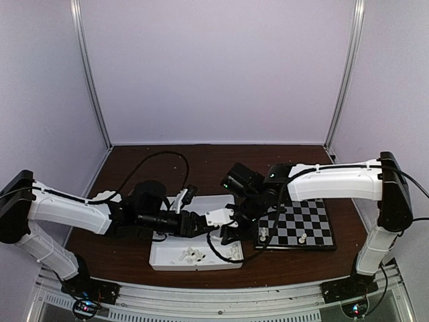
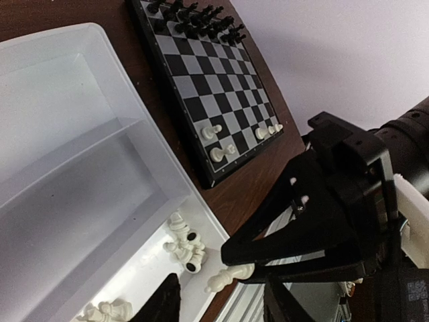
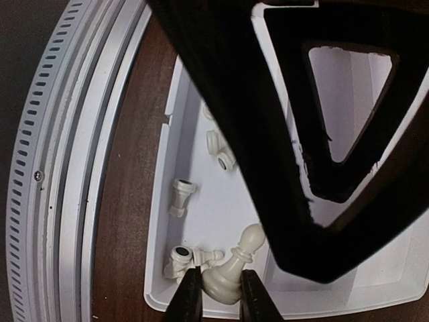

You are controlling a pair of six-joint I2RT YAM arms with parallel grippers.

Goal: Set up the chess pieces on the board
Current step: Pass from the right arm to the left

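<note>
one white pawn point(image 3: 231, 265) pinched low in the right gripper point(image 3: 218, 292); left gripper point(image 2: 221, 305) spread wide alongside; a knock could twist it free.

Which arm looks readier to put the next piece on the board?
Right. Its gripper grips a white piece, and the board lies on its side of the table.

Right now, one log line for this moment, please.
right gripper shut on white piece | over tray | left gripper open | board partly set
</note>
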